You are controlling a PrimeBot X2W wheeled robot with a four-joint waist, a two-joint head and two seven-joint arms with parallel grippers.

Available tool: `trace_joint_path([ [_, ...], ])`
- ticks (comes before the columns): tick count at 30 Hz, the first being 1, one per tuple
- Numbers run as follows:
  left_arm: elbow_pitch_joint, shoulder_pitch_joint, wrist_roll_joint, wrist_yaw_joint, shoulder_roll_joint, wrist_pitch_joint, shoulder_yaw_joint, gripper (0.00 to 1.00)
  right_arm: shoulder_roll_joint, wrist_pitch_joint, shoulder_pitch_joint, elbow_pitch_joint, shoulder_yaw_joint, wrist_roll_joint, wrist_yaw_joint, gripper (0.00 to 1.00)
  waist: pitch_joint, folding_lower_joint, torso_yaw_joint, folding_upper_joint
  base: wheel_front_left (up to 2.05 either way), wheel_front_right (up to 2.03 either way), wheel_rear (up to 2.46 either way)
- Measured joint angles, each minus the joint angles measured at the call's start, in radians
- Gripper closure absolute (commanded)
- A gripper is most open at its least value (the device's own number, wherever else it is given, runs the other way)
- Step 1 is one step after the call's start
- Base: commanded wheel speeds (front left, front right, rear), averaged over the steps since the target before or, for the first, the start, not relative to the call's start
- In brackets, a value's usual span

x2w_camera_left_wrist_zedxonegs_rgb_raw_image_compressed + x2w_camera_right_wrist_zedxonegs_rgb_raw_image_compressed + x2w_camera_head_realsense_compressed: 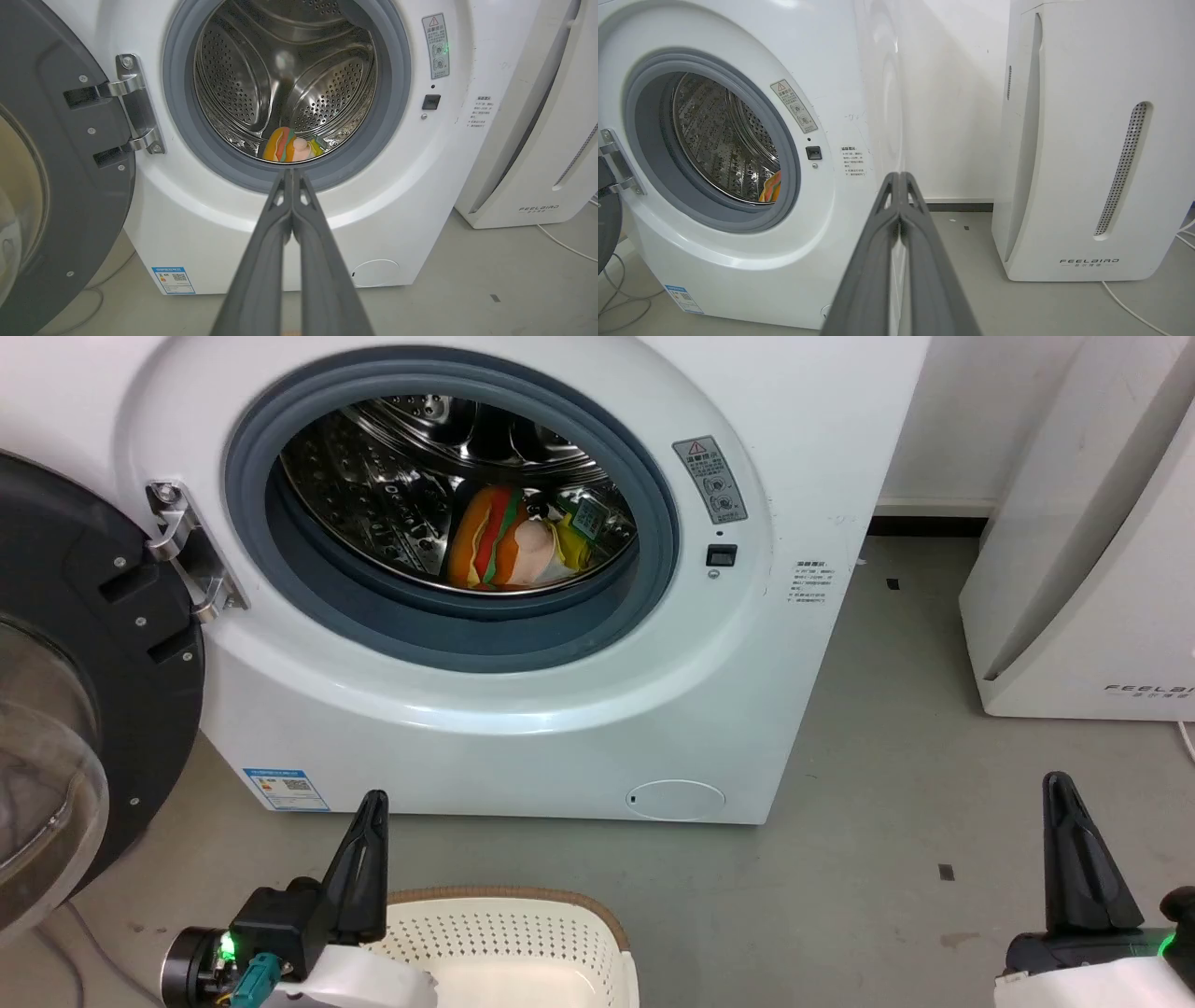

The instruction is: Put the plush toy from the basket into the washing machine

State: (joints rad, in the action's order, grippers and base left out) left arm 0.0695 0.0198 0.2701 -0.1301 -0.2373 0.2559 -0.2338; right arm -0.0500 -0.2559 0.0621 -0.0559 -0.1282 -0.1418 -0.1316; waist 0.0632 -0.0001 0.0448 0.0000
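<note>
Plush toy (509, 543) lies inside washing machine (523, 747), apart from clenched left claw (373, 801) and clenched right claw (1058, 782).

I log white FEELBIRD appliance (1087, 140) upright on grey floor (887, 728) | white wall (957, 116) behind, dark baseboard (959, 206) at its foot | white cable (1134, 312) lying on floor beside appliance | small dark marks (947, 872) on floor

Before me the plush toy (509, 546) (orange, red, green, pale pink) lies on its side low in the steel drum (392, 476) of the white washing machine (523, 709), its door (84, 644) open; the cream basket (504, 933) stands in front.
</note>
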Motion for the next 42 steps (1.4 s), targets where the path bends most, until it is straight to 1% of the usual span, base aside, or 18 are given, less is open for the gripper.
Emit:
trace_joint_path([
  [9, -0.001, 0.000, -0.013, 0.003, 0.008, -0.018, 0.011, 1.00, 0.000, 0.016, 0.000, 0.002, 0.007, 0.002, 0.000, 1.00, -0.005, 0.0000, -0.003, 0.0000, 0.00, 0.00, 0.00],
  [27, -0.010, 0.000, -0.049, 0.028, 0.038, -0.053, 0.047, 1.00, 0.000, 0.053, -0.003, 0.010, 0.025, 0.020, 0.000, 1.00, -0.014, 0.0001, -0.010, 0.0000, 0.00, 0.00, 0.00],
  [42, -0.017, 0.000, -0.084, 0.038, 0.059, -0.082, 0.071, 1.00, 0.000, 0.081, -0.006, 0.015, 0.040, 0.044, 0.000, 1.00, -0.021, 0.0001, -0.015, 0.0000, 0.00, 0.00, 0.00],
])
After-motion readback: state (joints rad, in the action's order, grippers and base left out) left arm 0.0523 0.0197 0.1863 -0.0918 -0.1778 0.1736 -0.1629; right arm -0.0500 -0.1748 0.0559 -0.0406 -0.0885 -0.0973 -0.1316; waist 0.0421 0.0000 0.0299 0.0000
